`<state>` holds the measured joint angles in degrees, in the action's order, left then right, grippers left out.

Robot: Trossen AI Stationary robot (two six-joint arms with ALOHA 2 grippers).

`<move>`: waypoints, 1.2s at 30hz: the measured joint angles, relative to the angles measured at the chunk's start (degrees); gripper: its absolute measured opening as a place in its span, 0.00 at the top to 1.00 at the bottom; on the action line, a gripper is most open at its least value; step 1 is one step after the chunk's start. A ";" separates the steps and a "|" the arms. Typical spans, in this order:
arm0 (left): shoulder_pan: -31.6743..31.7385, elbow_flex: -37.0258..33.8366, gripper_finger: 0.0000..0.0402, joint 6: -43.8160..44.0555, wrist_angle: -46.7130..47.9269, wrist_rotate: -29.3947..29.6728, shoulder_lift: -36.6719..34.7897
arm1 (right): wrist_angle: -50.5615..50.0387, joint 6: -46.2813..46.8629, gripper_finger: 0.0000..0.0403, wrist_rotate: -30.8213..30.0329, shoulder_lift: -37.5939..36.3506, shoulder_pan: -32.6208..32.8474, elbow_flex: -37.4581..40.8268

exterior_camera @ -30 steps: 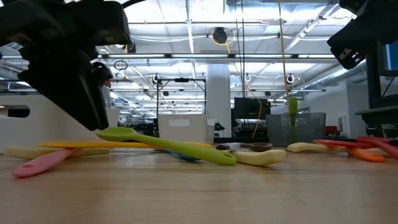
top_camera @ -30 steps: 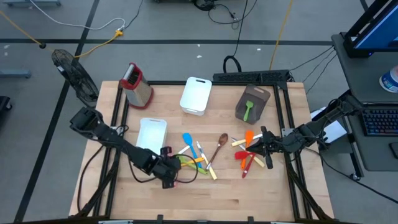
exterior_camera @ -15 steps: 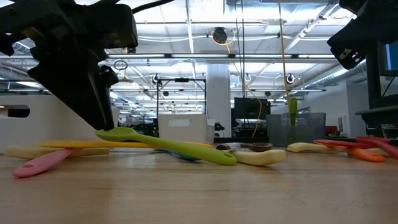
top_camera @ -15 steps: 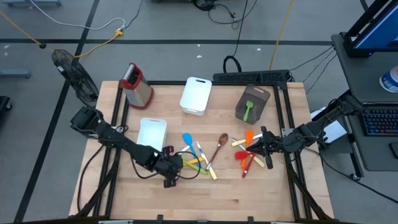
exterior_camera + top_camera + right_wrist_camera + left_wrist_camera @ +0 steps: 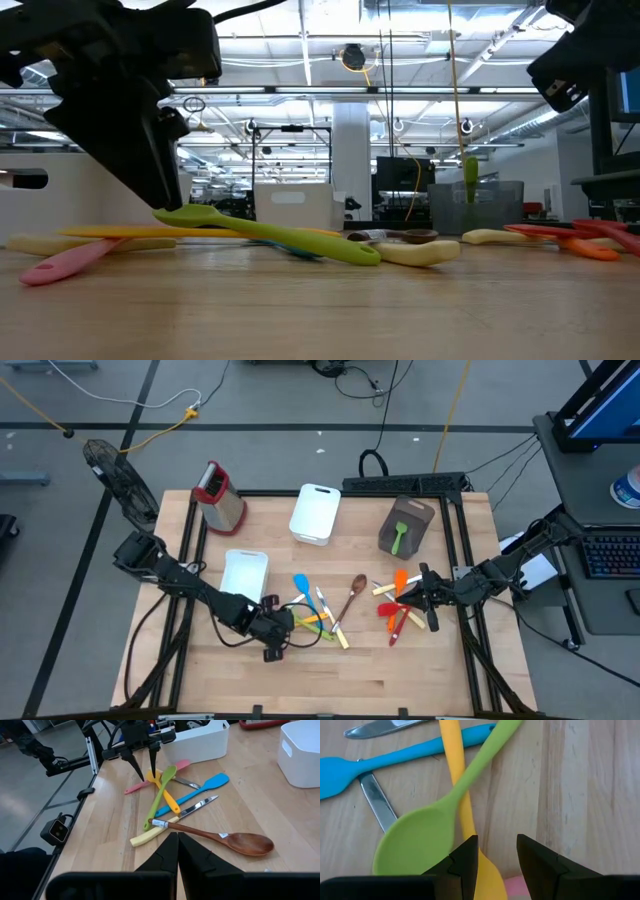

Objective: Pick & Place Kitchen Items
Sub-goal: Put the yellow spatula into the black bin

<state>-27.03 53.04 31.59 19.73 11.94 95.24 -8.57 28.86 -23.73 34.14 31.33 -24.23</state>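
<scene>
Green spoon (image 5: pixel 427 827) lies across yellow spatula (image 5: pixel 462 805), blue spatula (image 5: pixel 380 762) beside

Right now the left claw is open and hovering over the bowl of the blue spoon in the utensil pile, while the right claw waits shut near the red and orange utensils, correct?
Not quite. The left claw is open, but it hovers by the bowl of the green spoon, not a blue one; the left wrist view shows this. The blue spatula lies farther off. The right claw does wait shut near the red and orange utensils.
</scene>
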 joint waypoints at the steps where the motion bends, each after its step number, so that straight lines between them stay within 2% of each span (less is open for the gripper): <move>1: 0.00 0.00 0.65 0.27 -0.01 -0.01 0.00 | -0.11 0.00 0.99 0.00 -0.01 0.01 0.00; 17: 0.00 -0.02 0.65 1.34 -0.79 -1.63 0.00 | -0.31 0.00 0.99 -0.01 -0.01 0.02 0.00; 36: 3.35 -0.04 0.65 1.48 -0.94 -6.25 0.02 | -0.31 0.00 0.99 -0.02 0.00 0.02 0.00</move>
<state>-23.67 52.99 33.06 18.79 5.70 95.26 -8.88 28.86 -23.75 34.15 31.35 -24.23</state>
